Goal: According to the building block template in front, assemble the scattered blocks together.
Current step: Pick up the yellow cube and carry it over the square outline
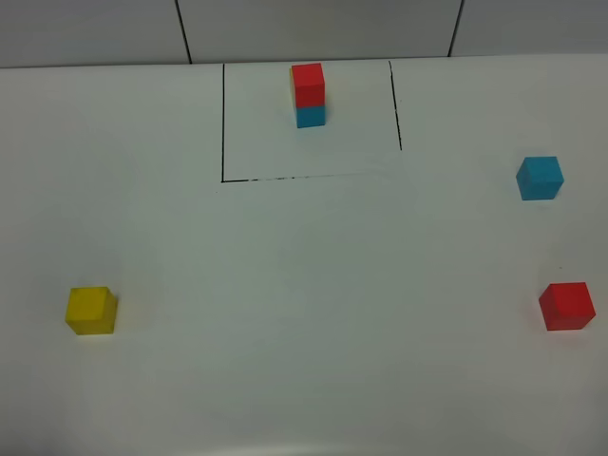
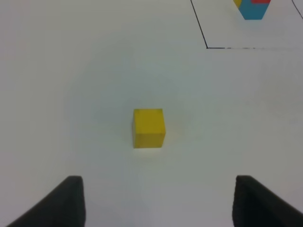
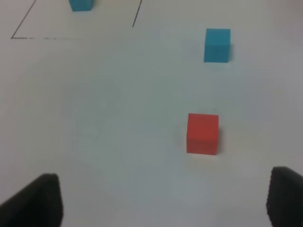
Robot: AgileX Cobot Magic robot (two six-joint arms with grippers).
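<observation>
The building block template (image 1: 309, 95) stands inside the black-line box at the back centre, a red cube on a cyan one with a sliver of yellow behind; its base shows in the left wrist view (image 2: 252, 8) and the right wrist view (image 3: 80, 4). A single yellow cube (image 1: 91, 311) (image 2: 148, 128) lies at the front left. A single cyan cube (image 1: 540, 178) (image 3: 217, 45) lies at the right, a single red cube (image 1: 567, 306) (image 3: 202, 134) nearer the front. My left gripper (image 2: 158, 201) is open, short of the yellow cube. My right gripper (image 3: 163, 201) is open, short of the red cube.
A black-line box (image 1: 224, 123) is drawn on the white table (image 1: 313, 285) around the template. A grey tiled wall (image 1: 313, 28) rises behind the table's back edge. Neither arm shows in the exterior high view.
</observation>
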